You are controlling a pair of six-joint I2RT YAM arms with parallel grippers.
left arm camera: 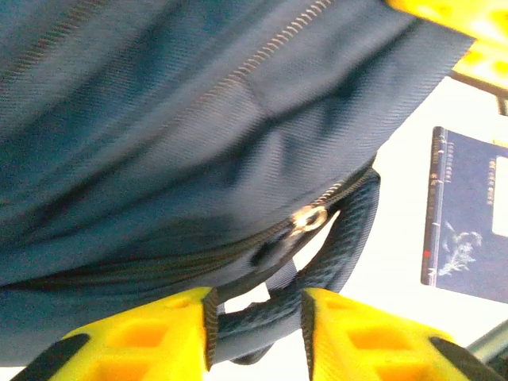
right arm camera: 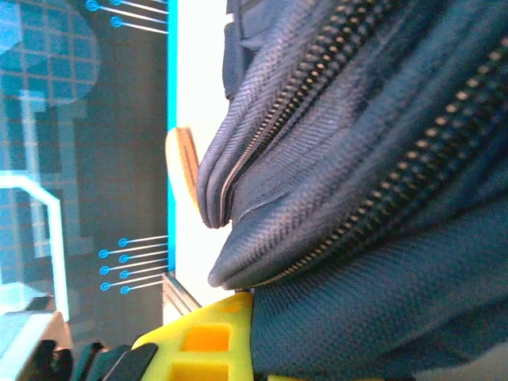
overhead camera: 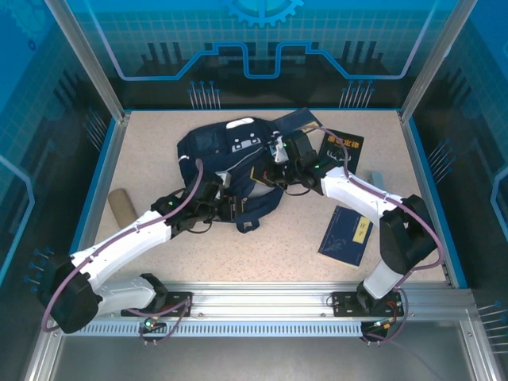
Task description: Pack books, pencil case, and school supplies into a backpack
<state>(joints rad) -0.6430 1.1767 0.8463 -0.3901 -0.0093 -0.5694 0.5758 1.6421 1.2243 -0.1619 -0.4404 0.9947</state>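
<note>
The left gripper [left arm camera: 255,309] has its fingers apart, with a strap [left arm camera: 349,230] between them. The right gripper [overhead camera: 270,171] pinches the backpack [overhead camera: 214,151] cloth tight. A book [overhead camera: 345,236] lies near.

the large navy-blue fabric backpack [overhead camera: 208,151] lies crumpled between the left gripper [left arm camera: 255,317] and the right gripper [overhead camera: 278,167], the small tan cylindrical soft pencil case [overhead camera: 121,206] well left of the left gripper, a black paperback book [overhead camera: 347,149] just right of the right gripper, a navy yellow-labelled paperback book [overhead camera: 347,236] further right and nearer.

no text is legible: yellow characters on the black book [overhead camera: 344,148], print on the navy book [left arm camera: 468,214].
</note>
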